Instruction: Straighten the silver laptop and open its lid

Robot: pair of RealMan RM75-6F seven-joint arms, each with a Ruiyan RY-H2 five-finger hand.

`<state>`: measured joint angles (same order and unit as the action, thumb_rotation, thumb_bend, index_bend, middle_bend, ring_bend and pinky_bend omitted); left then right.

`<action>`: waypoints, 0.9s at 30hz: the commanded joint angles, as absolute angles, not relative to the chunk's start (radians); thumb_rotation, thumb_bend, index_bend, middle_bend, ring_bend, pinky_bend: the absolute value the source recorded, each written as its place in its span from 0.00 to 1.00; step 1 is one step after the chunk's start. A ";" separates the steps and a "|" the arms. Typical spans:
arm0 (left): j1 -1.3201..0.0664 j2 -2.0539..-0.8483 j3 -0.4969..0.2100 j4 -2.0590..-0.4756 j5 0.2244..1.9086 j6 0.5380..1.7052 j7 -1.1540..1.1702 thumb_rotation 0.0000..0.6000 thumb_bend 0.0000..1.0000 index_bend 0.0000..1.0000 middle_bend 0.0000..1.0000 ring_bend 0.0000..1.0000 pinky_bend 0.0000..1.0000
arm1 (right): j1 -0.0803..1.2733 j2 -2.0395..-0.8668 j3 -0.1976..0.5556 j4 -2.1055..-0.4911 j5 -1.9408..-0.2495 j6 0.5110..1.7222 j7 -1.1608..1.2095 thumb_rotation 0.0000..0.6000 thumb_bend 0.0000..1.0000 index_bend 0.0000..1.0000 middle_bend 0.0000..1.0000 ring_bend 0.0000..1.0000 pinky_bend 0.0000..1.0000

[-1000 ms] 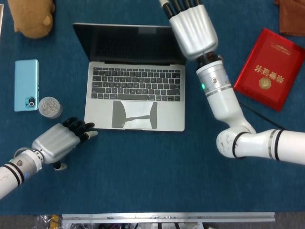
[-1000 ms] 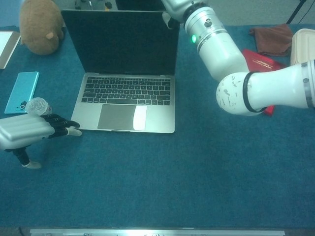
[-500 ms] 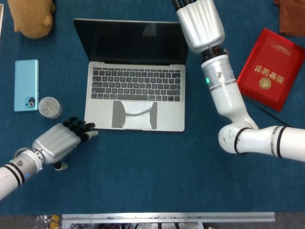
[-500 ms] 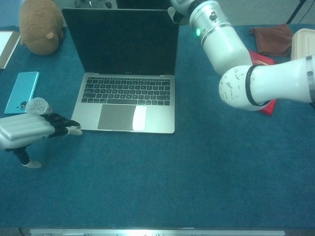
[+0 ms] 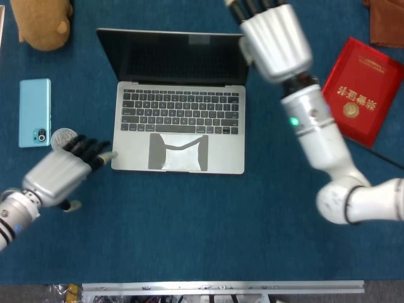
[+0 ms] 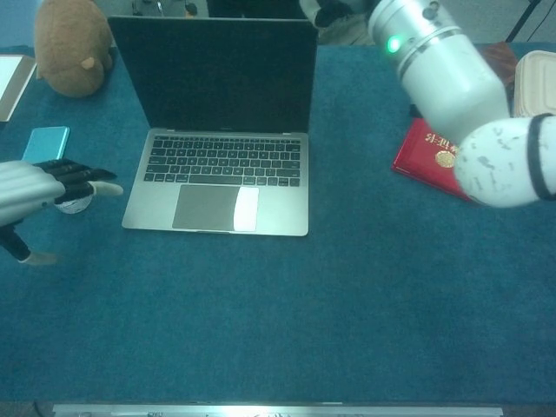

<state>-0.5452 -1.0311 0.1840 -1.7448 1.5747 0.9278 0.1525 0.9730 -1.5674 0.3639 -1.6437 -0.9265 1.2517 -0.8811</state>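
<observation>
The silver laptop (image 5: 180, 129) lies square to the table edge with its lid (image 6: 213, 74) standing upright and the dark screen facing me. My left hand (image 5: 57, 173) hovers just left of the laptop's front left corner, fingers stretched toward it, holding nothing; in the chest view this left hand (image 6: 39, 187) is raised above the table. My right hand (image 5: 276, 39) is lifted beside the lid's right top corner, its fingertips cut off by the frame's top edge, with nothing in it. In the chest view only the right forearm (image 6: 439, 65) shows plainly.
A light blue phone (image 5: 34, 112) and a small round clear jar (image 5: 62, 136) lie left of the laptop, the jar partly under my left hand. A brown plush toy (image 5: 41, 22) sits at the back left. On the right are a red booklet (image 5: 358, 88) and a brown cloth (image 5: 386, 22).
My right hand has risen and drifted right, away from the lid's back. My left hand has lifted and pulled left from the laptop's front corner, over the jar. The laptop has stayed put.
</observation>
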 commanded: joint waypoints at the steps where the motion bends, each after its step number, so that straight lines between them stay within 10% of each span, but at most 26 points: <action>1: -0.511 -1.001 0.160 -1.751 1.551 0.991 0.129 1.00 0.17 0.00 0.00 0.00 0.00 | 0.895 -1.474 0.328 -1.733 -0.962 1.307 -0.840 1.00 0.38 0.00 0.01 0.00 0.03; 27: -0.238 -1.061 0.019 -1.687 1.454 1.474 0.209 1.00 0.17 0.00 0.00 0.00 0.00 | 0.338 -1.165 0.026 -1.889 -1.302 1.686 -0.491 1.00 0.38 0.00 0.01 0.00 0.03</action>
<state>-0.2494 -1.0597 0.0183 -1.6920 1.4505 1.4630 0.2085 0.3683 -1.1744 0.0438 -1.9026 -1.2820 1.6588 -0.5169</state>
